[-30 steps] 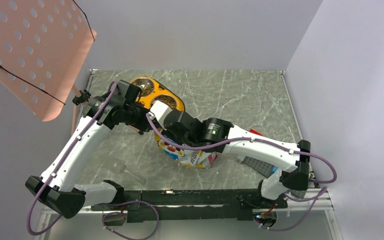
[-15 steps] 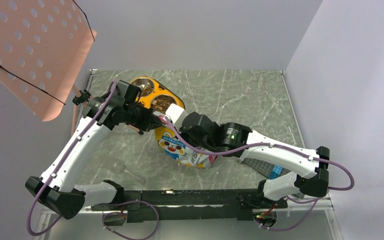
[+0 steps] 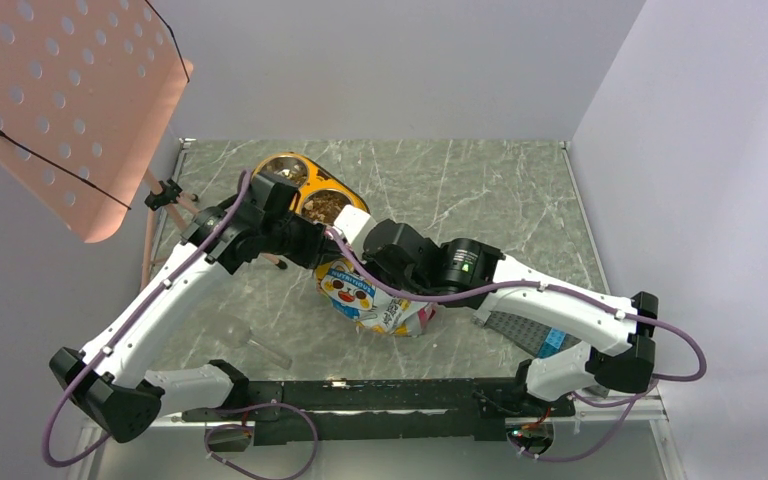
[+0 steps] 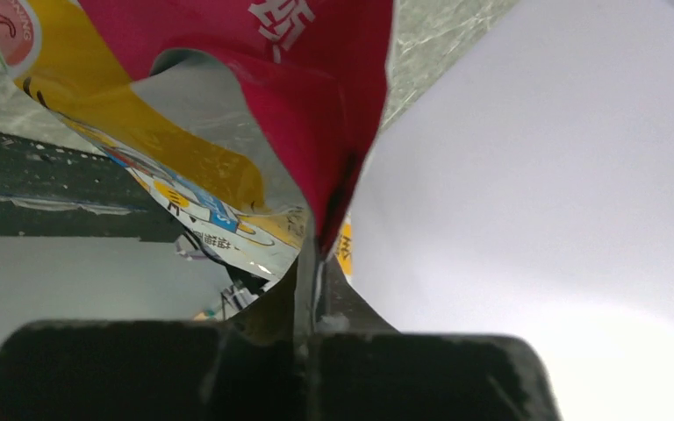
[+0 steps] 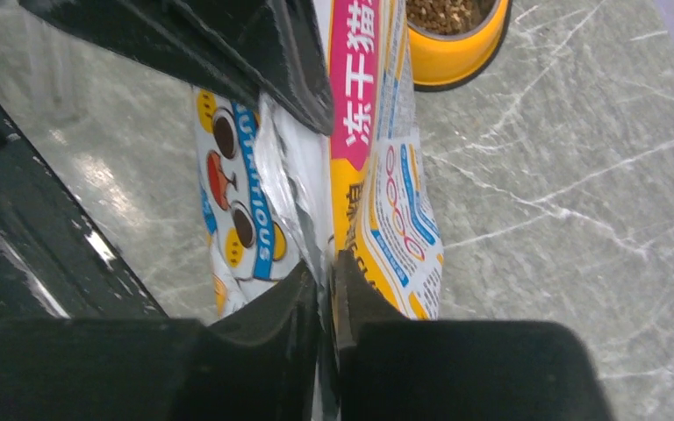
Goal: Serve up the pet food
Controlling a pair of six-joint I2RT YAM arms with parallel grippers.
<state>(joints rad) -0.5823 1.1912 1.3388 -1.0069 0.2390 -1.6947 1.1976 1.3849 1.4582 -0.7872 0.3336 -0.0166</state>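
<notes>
The glossy pet food bag (image 3: 365, 298) stands near the table's middle, its cartoon cat facing up. My left gripper (image 3: 312, 245) pinches one side of its open top, and my right gripper (image 3: 338, 250) pinches the other side. In the left wrist view my left gripper (image 4: 316, 263) is shut on the bag's (image 4: 254, 105) pink edge. In the right wrist view my right gripper (image 5: 326, 272) is shut on a seam of the bag (image 5: 377, 175). Brown pet food (image 3: 325, 207) fills the nearer cup of the yellow bowl (image 3: 360, 212). Pet food (image 5: 443, 13) also shows in the bowl (image 5: 456, 61) beyond the bag.
A pink perforated panel (image 3: 70, 110) hangs over the far left corner, above a small stand (image 3: 165, 190). A clear scoop (image 3: 250, 345) lies near the left front. A striped packet (image 3: 530, 335) lies under the right arm. A black rail (image 3: 360, 395) runs along the near edge.
Both arms have shifted slightly right, carrying the bag's top away from the bowl. The bowl's nearer cup, full of kibble, is still in view. The right grip looks slightly looser.
</notes>
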